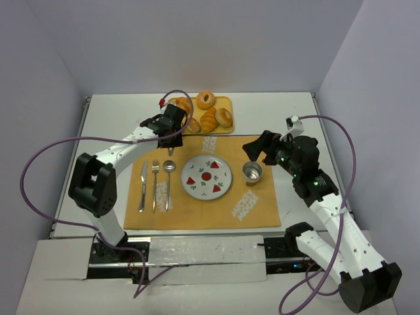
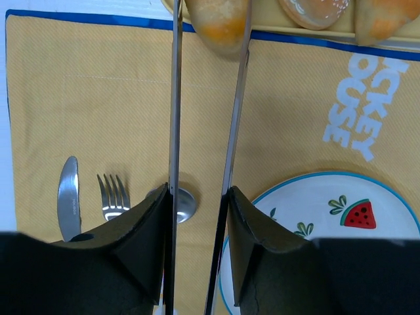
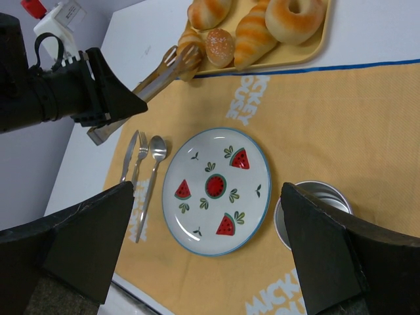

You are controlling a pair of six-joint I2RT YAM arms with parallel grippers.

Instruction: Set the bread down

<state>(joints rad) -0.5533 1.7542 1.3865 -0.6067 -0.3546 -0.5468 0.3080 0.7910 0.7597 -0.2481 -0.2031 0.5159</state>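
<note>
**Tongs at the croissant, bread on the tray**

From my station I see the left gripper [image 2: 199, 193] clamped on a pair of long silver metal tongs [image 2: 175, 98], one finger pressed against the outside of each arm. The tongs reach to the near-left corner of the flat yellow tray [image 1: 228, 100]. Their tips sit on either side of the golden-orange ridged croissant [image 3: 189, 41] — I cannot tell whether they are actually squeezing it. The croissant lies on the tray, just beside a small round sugared bun [image 3: 218, 46], with a second, larger croissant [image 3: 252, 33] and a glazed ring doughnut [image 3: 292, 16] further along.

The right gripper [image 1: 251, 151] hangs over the right side of the orange-yellow printed placemat [image 1: 262, 203]. Its fingers are spread wide and hold nothing, and a round silver metal cup [image 1: 252, 172] stands on the placemat near it.

Between the two arms, on the placemat, sits a round white plate with a blue rim and watermelon pattern [image 1: 226, 169]. To its left a steel knife [image 1: 143, 186], fork [image 1: 155, 186] and spoon [image 1: 168, 184] lie side by side. The tray rests on the white surface [image 1: 289, 111] at the placemat's far edge.
</note>
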